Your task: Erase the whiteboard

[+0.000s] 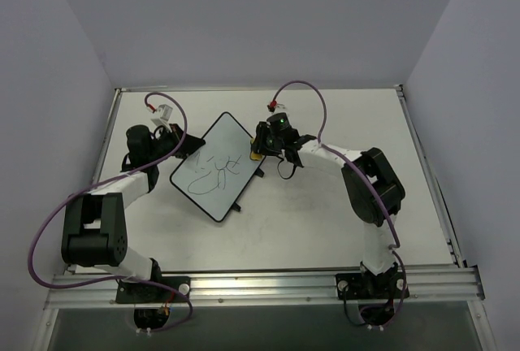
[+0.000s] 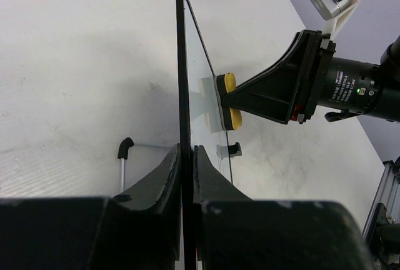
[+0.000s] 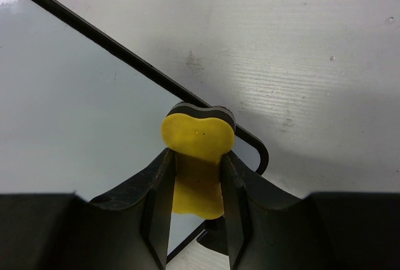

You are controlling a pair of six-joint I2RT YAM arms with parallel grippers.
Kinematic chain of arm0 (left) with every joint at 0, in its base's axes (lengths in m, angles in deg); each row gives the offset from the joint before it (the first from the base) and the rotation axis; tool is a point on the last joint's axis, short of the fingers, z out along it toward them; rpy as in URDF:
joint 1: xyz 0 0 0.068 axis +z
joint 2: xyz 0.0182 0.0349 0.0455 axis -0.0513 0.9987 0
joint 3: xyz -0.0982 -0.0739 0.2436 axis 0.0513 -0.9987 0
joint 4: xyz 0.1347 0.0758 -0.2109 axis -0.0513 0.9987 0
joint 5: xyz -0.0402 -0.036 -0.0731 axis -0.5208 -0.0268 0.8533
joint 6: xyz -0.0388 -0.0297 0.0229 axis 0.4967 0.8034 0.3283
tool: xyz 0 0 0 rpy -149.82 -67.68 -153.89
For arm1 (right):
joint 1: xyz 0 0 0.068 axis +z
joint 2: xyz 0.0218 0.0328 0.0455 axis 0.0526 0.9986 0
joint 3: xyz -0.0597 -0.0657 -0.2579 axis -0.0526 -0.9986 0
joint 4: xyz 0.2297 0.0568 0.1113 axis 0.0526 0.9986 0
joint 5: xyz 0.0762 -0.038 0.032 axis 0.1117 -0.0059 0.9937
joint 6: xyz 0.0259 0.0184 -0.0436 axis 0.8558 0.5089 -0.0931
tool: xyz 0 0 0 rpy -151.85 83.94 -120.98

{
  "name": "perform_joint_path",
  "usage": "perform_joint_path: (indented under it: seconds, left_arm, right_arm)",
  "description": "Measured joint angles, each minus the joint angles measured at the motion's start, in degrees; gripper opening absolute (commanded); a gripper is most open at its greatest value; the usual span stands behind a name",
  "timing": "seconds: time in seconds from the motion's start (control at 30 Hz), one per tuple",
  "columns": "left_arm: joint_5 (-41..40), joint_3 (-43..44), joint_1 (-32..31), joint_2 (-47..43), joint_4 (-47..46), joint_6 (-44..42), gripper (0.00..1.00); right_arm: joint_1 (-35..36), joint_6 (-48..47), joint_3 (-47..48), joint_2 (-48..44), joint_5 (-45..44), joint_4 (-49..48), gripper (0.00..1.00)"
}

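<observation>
While the left gripper [image 2: 186, 157] clamps the whiteboard [image 1: 213, 168] by its edge, the right gripper [image 3: 197, 160] (jaws squeezing a yellow eraser [image 3: 199, 134]) touches its face

— How is the left arm [image 1: 122, 188] posed?
— It is extended toward 12 o'clock. The left gripper [image 1: 187, 146] is turned toward 3 o'clock and clamped on the whiteboard [image 1: 213, 168] edge.
— And the right arm [image 1: 349, 168]?
— It is folded toward 10 o'clock. The right gripper [image 3: 197, 157] is closed on a yellow eraser [image 3: 197, 135].

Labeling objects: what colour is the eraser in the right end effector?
Yellow eraser, black backing; clearest in right wrist view.
</observation>
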Motion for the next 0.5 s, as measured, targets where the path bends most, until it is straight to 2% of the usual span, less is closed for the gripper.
perform_joint_path:
  seconds: [0.27,0.5]
  left_arm:
    - [-0.11,0.00,-0.07,-0.02,0.02,-0.13,0.02]
    - [-1.40,0.00,-0.07,-0.09,0.72,-0.63,0.02]
  right_arm:
    - [1.22,-0.04,-0.02,-0.15,-2.14,0.02,0.00]
    - [11.47,0.13,-0.83,-2.10,-10.75,-1.81,0.00]
